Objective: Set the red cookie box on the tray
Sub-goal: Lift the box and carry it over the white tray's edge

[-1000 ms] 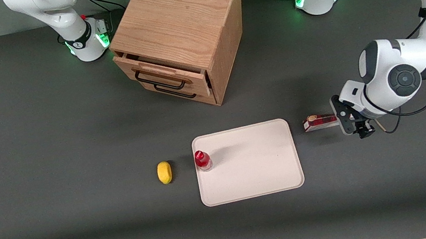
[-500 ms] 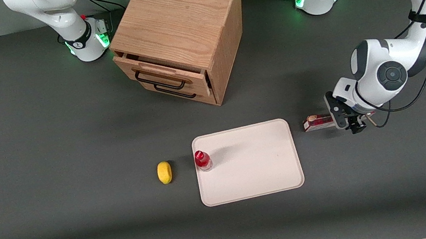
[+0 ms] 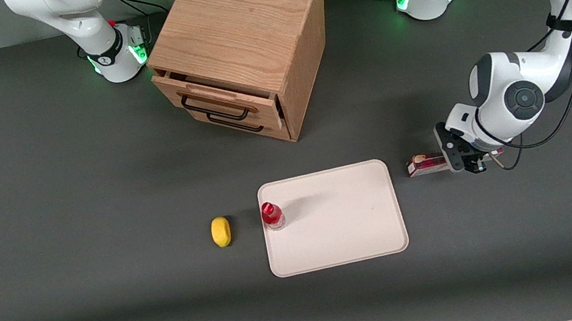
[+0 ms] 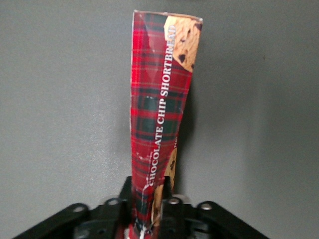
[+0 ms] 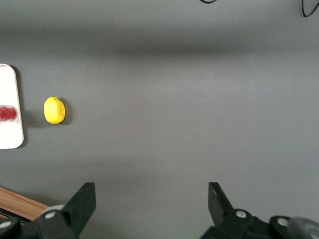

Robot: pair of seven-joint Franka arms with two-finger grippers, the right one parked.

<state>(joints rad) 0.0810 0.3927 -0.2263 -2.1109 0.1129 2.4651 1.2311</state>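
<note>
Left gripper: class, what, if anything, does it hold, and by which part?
The left gripper holds the red cookie box by its middle, its jaws shut on the long narrow sides.

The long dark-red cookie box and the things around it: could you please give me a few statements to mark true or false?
1. The long dark-red tartan cookie box lies on the grey table, not on the flat beige-white rectangular tray. True.
2. The left arm's gripper is shut on the middle of the cookie box. True.
3. The small red-capped bottle stands on the bare table beside the tray. False: it stands on the tray, near the rim closest to the small yellow lemon-shaped object.
4. The light wooden drawer cabinet is nearer to the front camera than the tray. False: it is farther.
5. The lemon-shaped object lies on the tray. False: it lies on the table beside it.
</note>
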